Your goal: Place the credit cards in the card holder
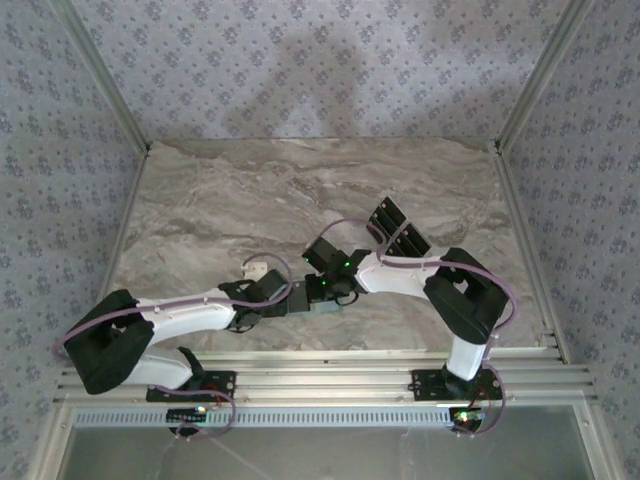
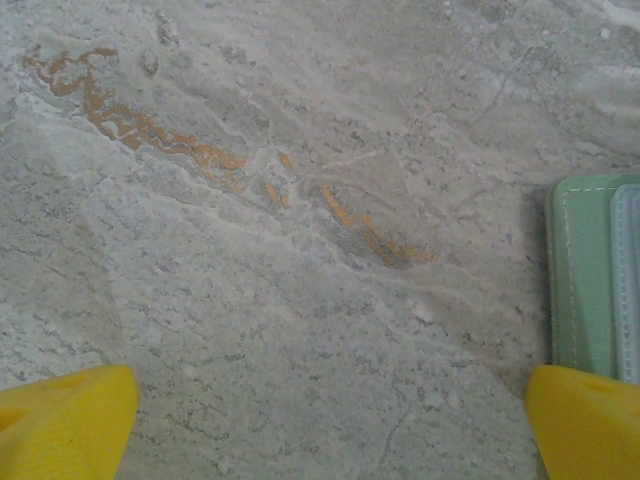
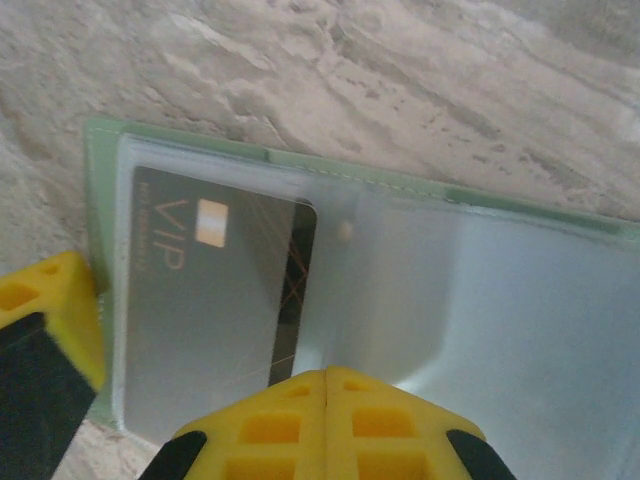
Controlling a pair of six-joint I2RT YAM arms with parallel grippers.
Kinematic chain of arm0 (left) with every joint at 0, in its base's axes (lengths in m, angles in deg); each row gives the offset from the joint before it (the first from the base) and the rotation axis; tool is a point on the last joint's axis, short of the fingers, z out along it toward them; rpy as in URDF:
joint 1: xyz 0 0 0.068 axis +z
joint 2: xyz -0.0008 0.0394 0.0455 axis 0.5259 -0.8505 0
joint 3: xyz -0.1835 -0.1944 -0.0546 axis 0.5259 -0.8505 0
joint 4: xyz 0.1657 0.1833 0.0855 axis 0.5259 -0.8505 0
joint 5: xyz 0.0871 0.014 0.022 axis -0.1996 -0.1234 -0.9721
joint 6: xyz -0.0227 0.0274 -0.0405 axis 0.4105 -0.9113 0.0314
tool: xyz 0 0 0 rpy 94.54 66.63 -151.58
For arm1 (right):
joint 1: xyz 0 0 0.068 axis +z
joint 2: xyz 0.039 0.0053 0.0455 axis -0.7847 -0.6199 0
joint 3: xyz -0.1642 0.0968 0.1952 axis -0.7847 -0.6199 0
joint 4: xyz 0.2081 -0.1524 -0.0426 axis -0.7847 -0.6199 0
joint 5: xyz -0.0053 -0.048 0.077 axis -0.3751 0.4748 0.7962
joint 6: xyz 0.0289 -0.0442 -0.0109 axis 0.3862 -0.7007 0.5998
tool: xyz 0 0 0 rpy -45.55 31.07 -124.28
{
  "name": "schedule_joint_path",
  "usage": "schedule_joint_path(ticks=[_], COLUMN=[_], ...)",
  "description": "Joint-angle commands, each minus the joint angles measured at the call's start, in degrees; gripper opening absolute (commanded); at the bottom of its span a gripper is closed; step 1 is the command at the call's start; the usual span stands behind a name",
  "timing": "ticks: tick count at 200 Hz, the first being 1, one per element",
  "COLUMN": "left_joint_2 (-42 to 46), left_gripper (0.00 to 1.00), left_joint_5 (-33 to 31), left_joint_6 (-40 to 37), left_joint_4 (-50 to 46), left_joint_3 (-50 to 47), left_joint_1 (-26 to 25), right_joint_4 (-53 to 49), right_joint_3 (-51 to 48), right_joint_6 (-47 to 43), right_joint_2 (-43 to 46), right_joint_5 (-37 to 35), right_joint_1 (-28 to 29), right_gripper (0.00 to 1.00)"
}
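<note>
One card [image 3: 215,300] sits in the card holder [image 3: 520,290] under your shut right jaws; the loose credit cards [image 1: 397,230] lie toward the right edge of the surface [image 1: 220,210], nearer those than your wide-open left jaws.

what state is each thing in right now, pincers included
left pincer: open wide, empty
right pincer: shut, tips down on the card holder
card holder: open, lying flat on the table
vip card: mostly tucked into the holder, one edge out
other credit cards: loose on the table, outside the holder
</note>
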Motion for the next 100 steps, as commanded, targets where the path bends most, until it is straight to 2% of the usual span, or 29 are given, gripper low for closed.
schedule_joint_path(ticks=[1,100], left_joint_2=[-0.2,-0.2], left_gripper=[1.0,1.0], left_joint_5=[0.1,0.2], left_joint_6=[0.5,0.6], left_joint_4=[-0.3,0.0], left_joint_3=[-0.7,-1.2], left_joint_1=[0.1,0.1], right_joint_4=[0.3,0.1], right_joint_3=[1.5,3.1], right_joint_6=[0.4,0.2], right_joint_2=[-1.6,-3.8], right_joint_5=[0.2,1.1], right_joint_1=[0.4,1.5], right_gripper=[0.02,0.02])
